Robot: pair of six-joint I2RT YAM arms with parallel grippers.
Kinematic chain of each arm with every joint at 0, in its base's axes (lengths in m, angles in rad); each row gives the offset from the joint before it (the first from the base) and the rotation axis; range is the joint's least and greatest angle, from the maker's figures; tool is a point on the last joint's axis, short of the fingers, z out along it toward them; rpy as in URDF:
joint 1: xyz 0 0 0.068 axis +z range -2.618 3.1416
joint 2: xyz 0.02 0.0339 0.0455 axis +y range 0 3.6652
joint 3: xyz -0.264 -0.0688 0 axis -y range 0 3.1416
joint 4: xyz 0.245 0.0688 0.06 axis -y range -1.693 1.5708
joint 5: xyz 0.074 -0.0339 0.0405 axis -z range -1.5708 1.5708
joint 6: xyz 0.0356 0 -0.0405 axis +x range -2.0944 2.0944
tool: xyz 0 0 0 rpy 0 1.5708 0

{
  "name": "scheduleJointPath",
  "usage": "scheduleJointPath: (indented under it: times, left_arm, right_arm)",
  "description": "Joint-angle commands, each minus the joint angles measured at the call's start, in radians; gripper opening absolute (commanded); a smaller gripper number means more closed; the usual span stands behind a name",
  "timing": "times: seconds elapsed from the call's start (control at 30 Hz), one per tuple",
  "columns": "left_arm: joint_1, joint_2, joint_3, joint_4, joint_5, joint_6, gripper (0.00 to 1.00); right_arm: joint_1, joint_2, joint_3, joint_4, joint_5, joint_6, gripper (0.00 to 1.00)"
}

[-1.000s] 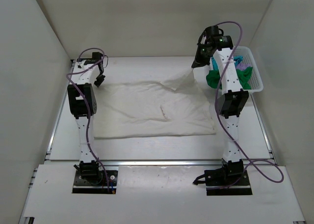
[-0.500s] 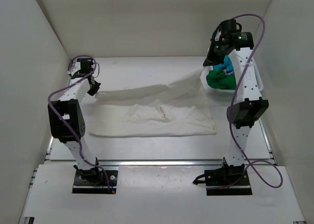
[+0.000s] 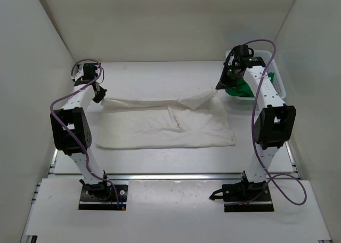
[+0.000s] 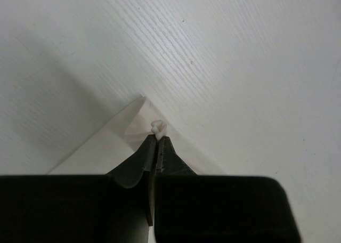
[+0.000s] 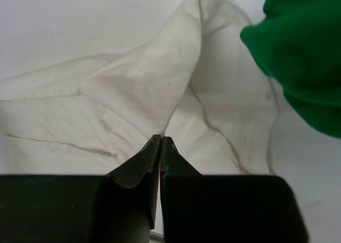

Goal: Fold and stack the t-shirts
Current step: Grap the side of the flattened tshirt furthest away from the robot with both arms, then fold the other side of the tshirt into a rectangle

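Cloth: a large wrinkled cream-white t-shirt (image 3: pixel 170 128) lies spread over the middle of the white table (image 3: pixel 160 75), between the two arms.
Lie of the shirt: the near part rests flat with a crease through the middle. The far edge is drawn into a long band from one gripper to the other, sagging onto the cloth beneath it.
Left gripper (image 3: pixel 99 97): it sits low over the table at the shirt's far-left corner. From the wrist, the black fingers (image 4: pixel 157 138) are pressed together with a small wad of cream cloth pinched at their tips. The shirt's corner fans out under them against the bare tabletop.
Right gripper (image 3: pixel 220 86): it is at the shirt's far-right corner, just beside the basket. Its fingers (image 5: pixel 160 139) are pressed together on a raised ridge of the cream cloth that runs up to the tips. Wrinkled folds fall away on both sides.
Green garment: a crumpled bright green t-shirt (image 3: pixel 240 88) is bunched at the near-left end of the basket, right behind the right gripper. In the right wrist view (image 5: pixel 298 51) it fills the upper right corner, next to the cream cloth's edge.
Basket: a white plastic lattice basket (image 3: pixel 279 83) stands at the far right of the table near the side wall. It is largely hidden by the right arm, and I cannot make out the rest of its contents.
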Motion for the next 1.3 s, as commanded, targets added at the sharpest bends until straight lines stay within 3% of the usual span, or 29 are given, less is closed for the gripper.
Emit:
scheduleJointPath:
  times: [0.0, 0.13, 0.23, 0.43, 0.8, 1.27]
  left_arm:
    - [-0.011, -0.012, 0.018, 0.013, 0.008, 0.005, 0.0]
    - [0.004, -0.018, 0.011, 0.018, 0.022, 0.008, 0.0]
    - [0.007, -0.038, 0.001, 0.021, 0.037, 0.002, 0.0]
    - [0.015, -0.063, -0.043, 0.041, 0.045, 0.011, 0.0]
    - [0.018, -0.121, -0.063, 0.035, 0.042, 0.029, 0.0]
    - [0.018, -0.232, -0.244, 0.061, 0.02, 0.062, 0.0]
  right_arm:
    - [-0.005, -0.061, -0.005, 0.199, -0.073, 0.017, 0.0]
    - [-0.031, -0.13, -0.079, 0.253, -0.168, 0.046, 0.0]
    - [-0.072, -0.272, -0.253, 0.325, -0.268, 0.06, 0.0]
    - [-0.068, -0.436, -0.53, 0.397, -0.296, 0.074, 0.0]
    - [-0.074, -0.573, -0.648, 0.313, -0.296, 0.074, 0.0]
    - [-0.177, -0.716, -0.887, 0.287, -0.302, 0.045, 0.0]
